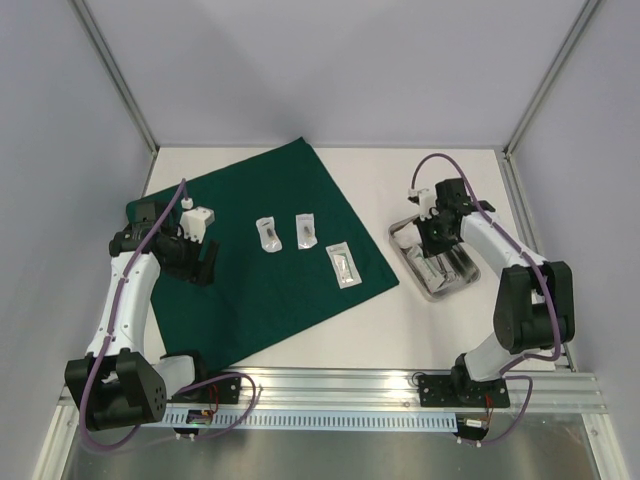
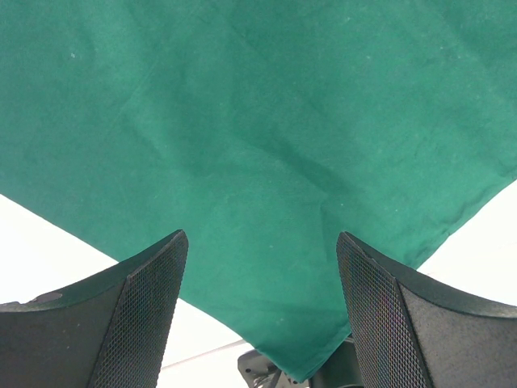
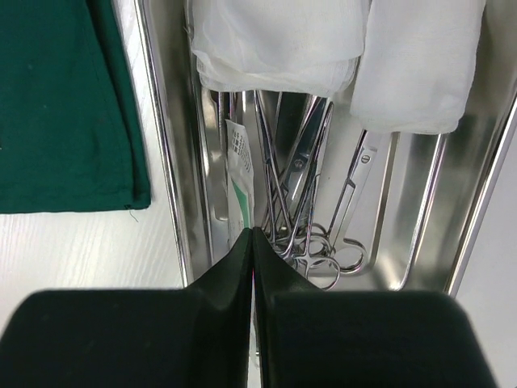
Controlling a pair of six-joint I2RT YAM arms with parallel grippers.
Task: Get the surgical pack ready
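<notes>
The chief danger is on the right. The right jaws hang low inside the steel tray (image 3: 174, 162), their tips at the near end of a clear pouch (image 3: 239, 174) that lies along the tray's left wall, just beside the ring handles of the metal instruments (image 3: 303, 194). A lift from here could, I judge, hook a ring handle and drag the tangle of scissors and clamps. That might skid the tray over the table (image 1: 400, 335) or pull down the two folds of white gauze (image 3: 279, 40) lying across the instruments' far ends. A thin, slick pouch could also slip from a shallow pinch. The dark green cloth (image 1: 270, 285) lies spread flat on the table as a tilted square, its right corner just beside the tray. Three more pouches (image 1: 306, 228) sit in a loose row on it, so any tug at the cloth from the left arm (image 1: 125, 290) would shift or spill them. The left jaws are spread wide with nothing between them, hovering over the left part of the cloth, and they seem not to touch it. The right jaws are closed, pad against pad. Whether the pouch's edge is actually caught between them is hard to tell, since the tips hide that spot.
</notes>
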